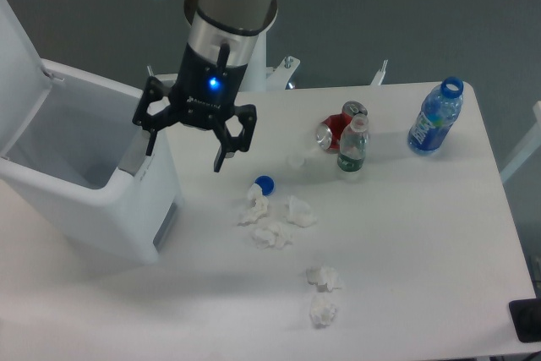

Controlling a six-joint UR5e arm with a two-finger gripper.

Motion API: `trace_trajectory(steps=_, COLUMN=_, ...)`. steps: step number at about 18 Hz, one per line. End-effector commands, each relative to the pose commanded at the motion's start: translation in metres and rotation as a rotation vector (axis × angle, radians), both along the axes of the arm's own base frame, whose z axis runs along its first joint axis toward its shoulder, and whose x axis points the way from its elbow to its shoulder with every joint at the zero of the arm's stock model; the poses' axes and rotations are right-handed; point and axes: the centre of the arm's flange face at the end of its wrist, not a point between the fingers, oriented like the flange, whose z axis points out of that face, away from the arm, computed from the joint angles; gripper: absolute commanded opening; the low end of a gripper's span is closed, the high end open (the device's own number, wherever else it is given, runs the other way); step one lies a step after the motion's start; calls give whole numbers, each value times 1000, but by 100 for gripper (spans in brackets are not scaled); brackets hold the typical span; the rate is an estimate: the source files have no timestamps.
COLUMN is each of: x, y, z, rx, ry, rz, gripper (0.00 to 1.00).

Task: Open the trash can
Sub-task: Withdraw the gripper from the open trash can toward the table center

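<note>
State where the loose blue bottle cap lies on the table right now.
The blue cap lies left of the table's centre, touching the nearest crumpled tissue, just below and right of the open claw and right of the trash can.

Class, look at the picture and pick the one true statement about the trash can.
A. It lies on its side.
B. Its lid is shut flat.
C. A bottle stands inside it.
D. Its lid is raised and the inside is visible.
D: the trash can stands upright with its lid swung up at the left, so the hollow interior shows, and no bottle is visible inside.
</note>
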Motion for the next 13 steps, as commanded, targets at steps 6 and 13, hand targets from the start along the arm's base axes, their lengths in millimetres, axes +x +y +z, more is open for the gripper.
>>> trace_trajectory(steps=6, x=-20, y=-8, z=15, rx=-21, ry=192, rz=-81, gripper=100)
trace_trajectory(steps=13, x=-43, y=-17, z=7, rx=-198, ry=446, rz=-165, gripper=100)
